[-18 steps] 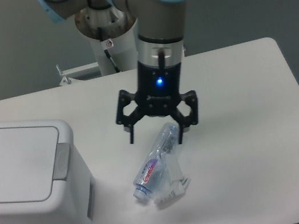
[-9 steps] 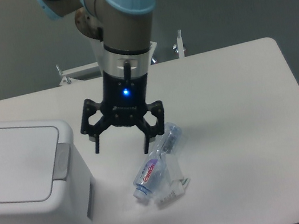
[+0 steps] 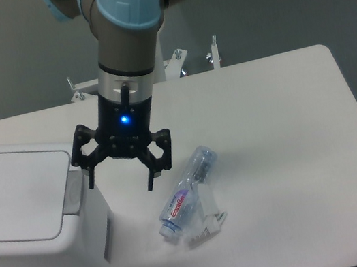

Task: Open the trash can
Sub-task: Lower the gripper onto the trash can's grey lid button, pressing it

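At the worktop's (image 3: 278, 109) left edge, the white trash can (image 3: 30, 215) sat with its lid shut, as the pincer (image 3: 121, 178) hung empty, fingers spread wide, between its grey latch (image 3: 73, 192) and a crushed plastic bottle (image 3: 187, 193).

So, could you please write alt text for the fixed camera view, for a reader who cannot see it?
A robot arm's open end effector hangs just right of a closed white trash can, one finger near its grey latch. A crushed clear plastic bottle lies on the white table to the right of the end effector.
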### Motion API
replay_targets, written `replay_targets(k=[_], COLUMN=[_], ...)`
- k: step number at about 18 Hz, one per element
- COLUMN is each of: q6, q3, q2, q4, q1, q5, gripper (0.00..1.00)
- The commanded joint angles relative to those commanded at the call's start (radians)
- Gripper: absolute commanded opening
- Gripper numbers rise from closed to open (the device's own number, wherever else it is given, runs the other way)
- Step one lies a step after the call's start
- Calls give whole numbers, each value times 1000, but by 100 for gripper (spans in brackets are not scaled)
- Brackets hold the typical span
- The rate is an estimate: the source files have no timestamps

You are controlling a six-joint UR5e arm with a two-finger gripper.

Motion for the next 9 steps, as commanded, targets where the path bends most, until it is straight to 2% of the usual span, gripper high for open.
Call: replay_targets(k=[9], q6=[3], q3=[11], q2=[-25], q4=[32], q1=[-26], q5=[2], gripper=[100])
